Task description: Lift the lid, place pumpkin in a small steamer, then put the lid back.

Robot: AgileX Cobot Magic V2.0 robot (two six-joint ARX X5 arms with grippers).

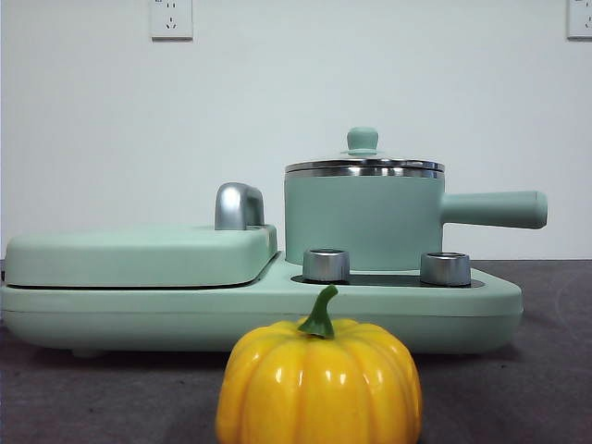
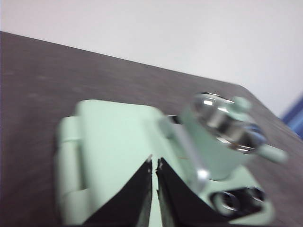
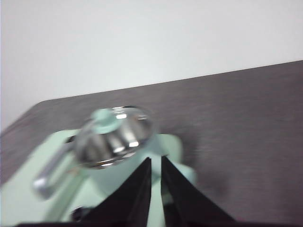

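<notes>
The yellow-orange pumpkin (image 1: 319, 384) with a green stem sits on the dark table at the front, before the cooker. Behind it the mint-green small steamer (image 1: 363, 217) stands on the cooker's right side, its straight handle (image 1: 495, 208) pointing right. The glass lid (image 1: 363, 166) with its mint knob (image 1: 363, 139) rests on the steamer. Neither arm shows in the front view. High above the cooker's flat cover, my left gripper (image 2: 154, 163) is shut and empty, the lid (image 2: 227, 125) off to its side. My right gripper (image 3: 155, 161) is shut and empty, hovering above and beside the lid (image 3: 113, 137).
The steamer stands on a wide mint-green cooker base (image 1: 259, 314) with two steel knobs (image 1: 326, 265) at its front. A flat mint cover (image 1: 139, 254) with a chrome handle (image 1: 239, 205) fills the base's left half. A white wall stands behind.
</notes>
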